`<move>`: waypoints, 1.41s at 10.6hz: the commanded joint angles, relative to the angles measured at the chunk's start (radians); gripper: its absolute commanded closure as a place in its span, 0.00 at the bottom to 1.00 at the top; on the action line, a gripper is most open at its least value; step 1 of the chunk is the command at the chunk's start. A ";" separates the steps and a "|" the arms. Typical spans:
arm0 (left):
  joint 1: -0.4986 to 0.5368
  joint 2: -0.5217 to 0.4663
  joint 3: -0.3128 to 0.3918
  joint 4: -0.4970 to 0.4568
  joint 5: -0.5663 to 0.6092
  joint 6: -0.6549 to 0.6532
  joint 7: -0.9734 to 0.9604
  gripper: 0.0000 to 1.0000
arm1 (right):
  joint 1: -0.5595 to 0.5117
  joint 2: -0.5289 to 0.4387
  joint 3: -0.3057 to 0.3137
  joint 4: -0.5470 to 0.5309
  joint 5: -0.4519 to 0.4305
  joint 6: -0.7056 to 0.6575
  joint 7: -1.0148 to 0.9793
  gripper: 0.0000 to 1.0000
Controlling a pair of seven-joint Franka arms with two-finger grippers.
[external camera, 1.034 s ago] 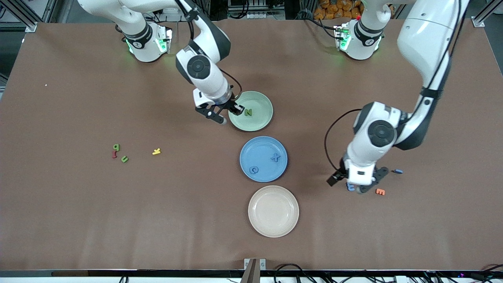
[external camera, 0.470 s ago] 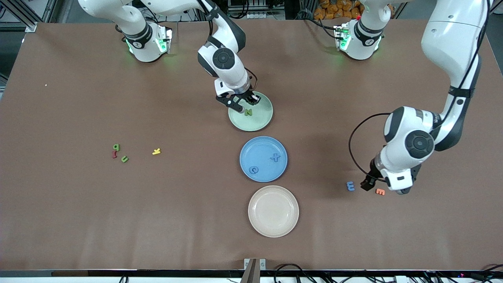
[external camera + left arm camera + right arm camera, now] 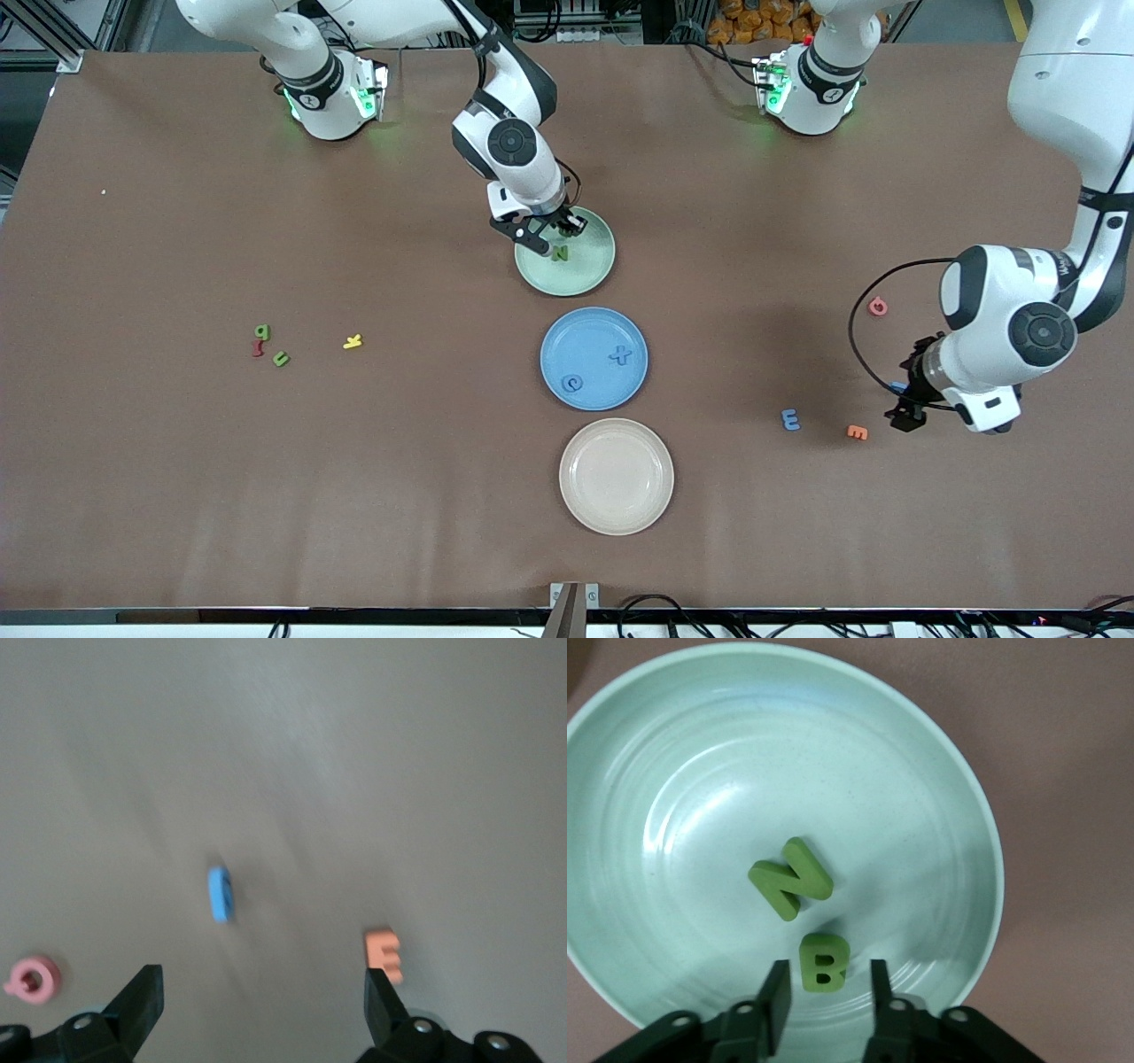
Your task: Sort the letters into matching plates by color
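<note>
right tool (image 3: 824,992) over pale mint green round plate (image 3: 939,797), fingers parted round green foam B (image 3: 823,964), released beside green foam N (image 3: 790,877) | left tool (image 3: 261,1005) wide open, empty, over surface (image 3: 177,487), now shifted past orange E (image 3: 384,954), blue letter (image 3: 219,893) ahead | medium blue plate (image 3: 589,332) holds two blue letters

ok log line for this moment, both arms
right gripper: open over green plate, green B between fingers, N beside | left gripper: open over blue letter, orange E

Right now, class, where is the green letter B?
The green letter B lies in the mint green plate beside the green N, between the right pincer's parted fingers in the right wrist view.
</note>
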 commanded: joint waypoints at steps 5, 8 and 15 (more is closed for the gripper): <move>0.091 0.051 -0.014 -0.030 0.045 0.070 -0.020 0.00 | -0.045 -0.079 0.002 0.000 -0.001 -0.070 0.023 0.36; 0.076 0.086 -0.014 -0.028 0.042 0.102 -0.035 0.00 | -0.153 -0.191 0.026 0.000 -0.003 -0.228 0.010 0.35; 0.086 0.114 -0.014 -0.054 0.045 0.188 -0.035 0.00 | -0.482 -0.283 0.020 0.002 -0.003 -0.377 -0.076 0.22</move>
